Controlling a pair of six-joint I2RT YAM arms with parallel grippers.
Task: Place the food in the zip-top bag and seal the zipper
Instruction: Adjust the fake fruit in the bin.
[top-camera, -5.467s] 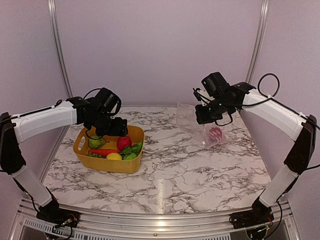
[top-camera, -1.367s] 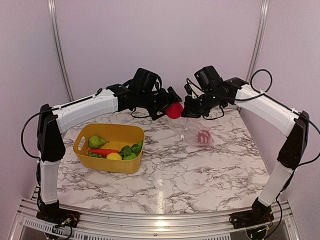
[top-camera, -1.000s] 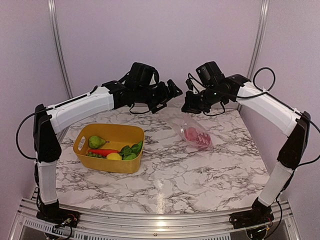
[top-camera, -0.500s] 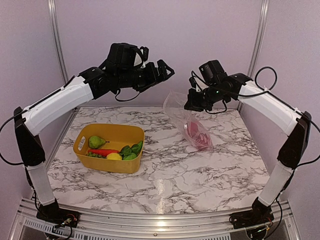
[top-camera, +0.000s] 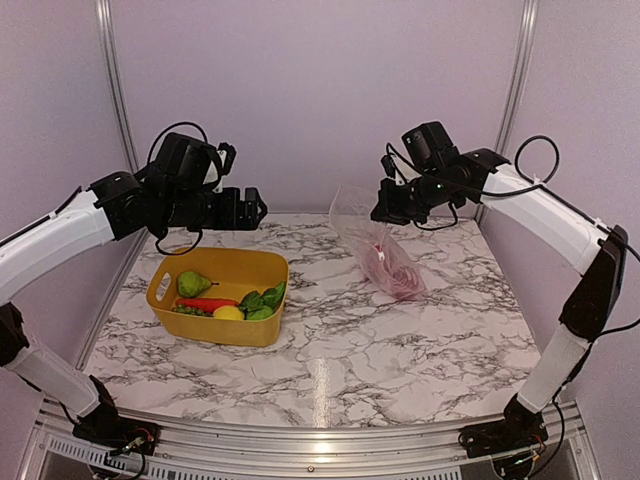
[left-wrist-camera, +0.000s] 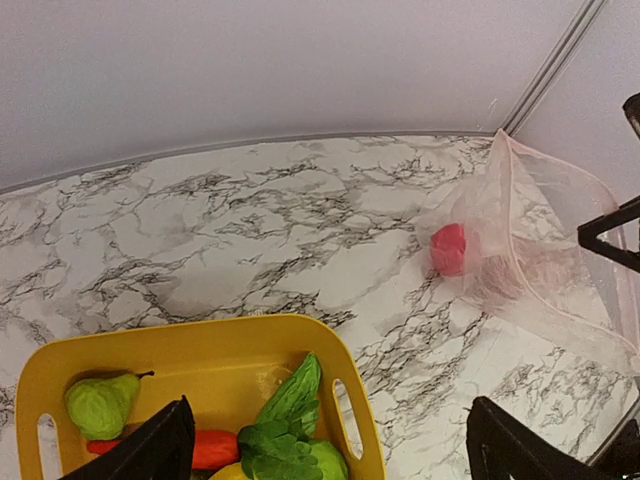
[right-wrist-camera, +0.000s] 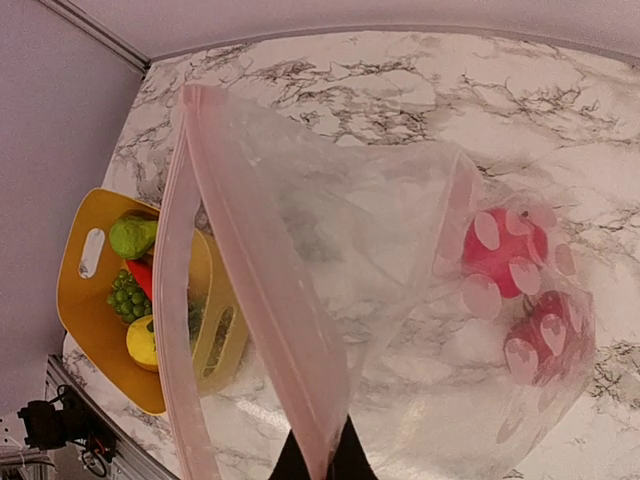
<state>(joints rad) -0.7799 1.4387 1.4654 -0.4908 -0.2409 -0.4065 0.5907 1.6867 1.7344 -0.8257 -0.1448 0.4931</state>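
The zip-top bag (top-camera: 372, 240) hangs open from my right gripper (top-camera: 383, 212), which is shut on its mouth edge. The pinkish zipper (right-wrist-camera: 245, 260) runs up from that gripper (right-wrist-camera: 320, 462) in the right wrist view. Two red round foods (right-wrist-camera: 505, 245) lie in the bag's bottom on the table. My left gripper (top-camera: 252, 208) is open and empty, above the far edge of the yellow basket (top-camera: 268, 330). The basket holds a green pear (top-camera: 192, 284), a carrot (top-camera: 207, 303), a lemon (top-camera: 228, 313) and green leafy pieces (top-camera: 265, 298). The left wrist view shows the pear (left-wrist-camera: 100, 402) and the leaves (left-wrist-camera: 290, 420).
The basket (left-wrist-camera: 200, 345) sits at the left of the marble table. The bag (left-wrist-camera: 540, 260) lies to its right near the back wall. Metal frame posts stand at both back corners. The table's front rail runs along the near edge.
My left gripper carried a red round food from the basket to the bag mouth, let it go into the bag, then swung back left above the basket. The bag stays held.
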